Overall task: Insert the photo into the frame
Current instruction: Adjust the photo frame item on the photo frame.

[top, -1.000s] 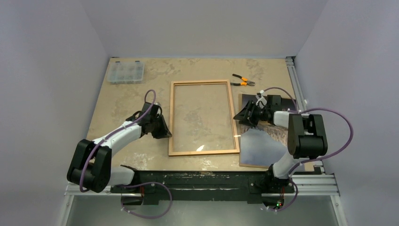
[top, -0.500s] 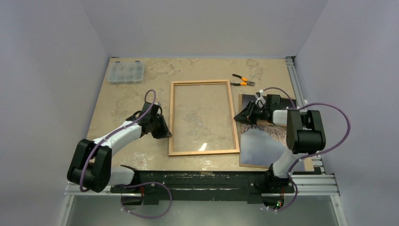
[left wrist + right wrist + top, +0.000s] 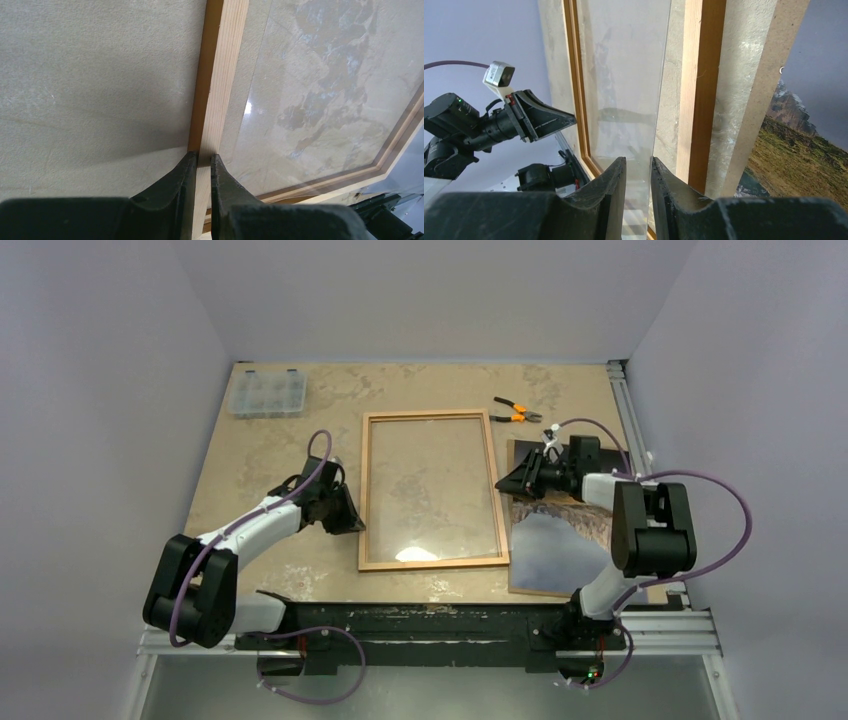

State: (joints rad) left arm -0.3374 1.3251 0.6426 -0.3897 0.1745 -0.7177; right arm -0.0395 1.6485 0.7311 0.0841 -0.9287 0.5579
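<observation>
The frame [image 3: 364,490] of light orange-brown wood lies flat mid-table, with a clear glass pane [image 3: 430,480] in it. My left gripper [image 3: 349,519] is shut on the frame's left rail [image 3: 220,75], one finger on each side of it [image 3: 204,156]. My right gripper [image 3: 508,486] is at the frame's right rail [image 3: 701,90]. It is part open around the right edge of the glass pane [image 3: 624,75], which stands between its fingers [image 3: 639,161]. The photo [image 3: 556,545] lies face up to the right of the frame and also shows in the right wrist view [image 3: 796,150].
A brown hardboard panel [image 3: 749,100] lies under the photo. Orange-handled pliers [image 3: 516,412] lie beyond the frame's far right corner. A clear organiser box [image 3: 267,393] sits far left. A metal rail [image 3: 629,420] runs along the table's right edge.
My right gripper has shifted slightly away from me along the frame's right side. The bright glare on the glass has grown and moved left near the near rail. The left arm has not moved.
</observation>
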